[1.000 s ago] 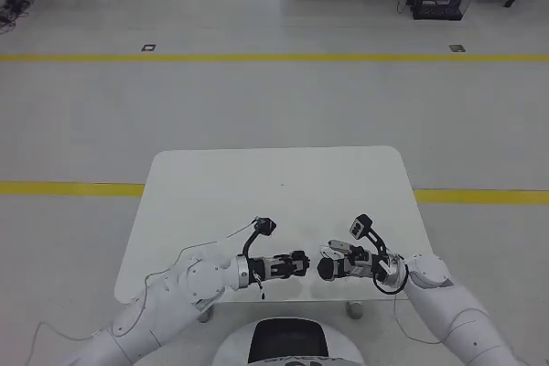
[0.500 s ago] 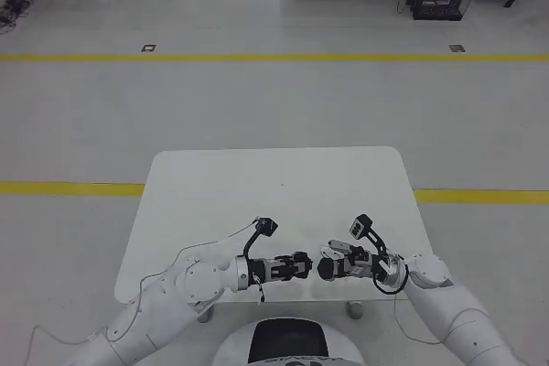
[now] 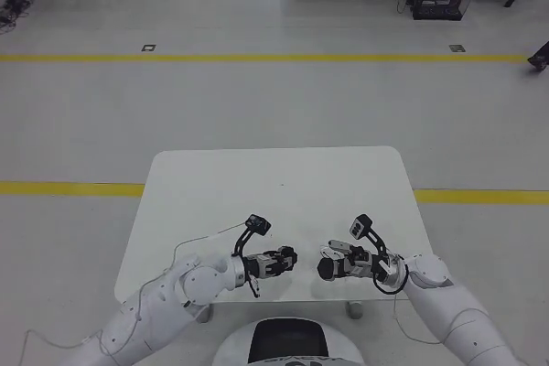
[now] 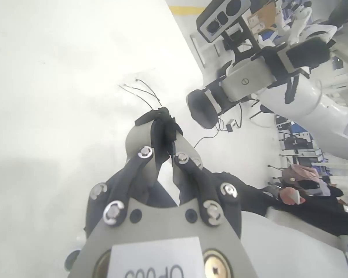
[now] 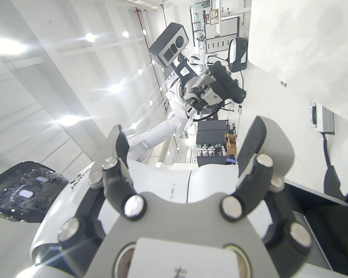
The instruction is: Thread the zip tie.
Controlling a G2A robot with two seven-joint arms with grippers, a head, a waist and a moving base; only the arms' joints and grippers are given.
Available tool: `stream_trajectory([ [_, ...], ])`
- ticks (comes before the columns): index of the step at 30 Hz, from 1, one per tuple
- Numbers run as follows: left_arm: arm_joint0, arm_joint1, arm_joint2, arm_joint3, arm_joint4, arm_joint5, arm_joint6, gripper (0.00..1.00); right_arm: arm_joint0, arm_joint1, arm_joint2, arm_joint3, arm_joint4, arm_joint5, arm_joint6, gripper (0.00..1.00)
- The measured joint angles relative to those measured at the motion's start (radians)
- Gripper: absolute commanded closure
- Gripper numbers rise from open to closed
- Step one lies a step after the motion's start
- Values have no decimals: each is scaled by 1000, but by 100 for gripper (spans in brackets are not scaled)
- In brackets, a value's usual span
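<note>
Left gripper (image 3: pixel 291 257) drawn back from my right gripper (image 3: pixel 328 259), clamped on zip tie (image 4: pixel 154 94); right spread, empty. Risk: flimsy tail slips, misaligns.

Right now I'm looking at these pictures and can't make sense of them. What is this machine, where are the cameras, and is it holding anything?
It is a robot with two arms, working over a white table. One picture looks down from a camera above the arms. The other two come from a camera on each wrist, so each shows its own hand close up. The left hand is pinched shut on a thin black thing, most likely the zip tie, with fine strands sticking out past the fingertips. The right hand is open and holds nothing. In the view from above, the two hands point toward each other with a small gap between them.
</note>
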Motion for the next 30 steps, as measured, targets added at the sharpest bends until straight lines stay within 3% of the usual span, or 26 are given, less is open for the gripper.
stream_trajectory([
  [6,47,29,-73,-4,0,-88,11,100,0,0,0,0,0,0,0,0],
  [11,64,42,-95,-39,-15,-90,-7,100,0,0,0,0,0,0,0,0],
  [17,64,43,-95,-41,-15,-90,-7,100,5,2,3,-15,-40,6,-35,0],
  [23,64,43,-95,-41,-15,-90,-7,100,53,21,37,-68,-203,95,-70,0],
  [30,64,43,-95,-41,-15,-90,-7,100,136,40,27,-173,-503,260,-97,0],
])
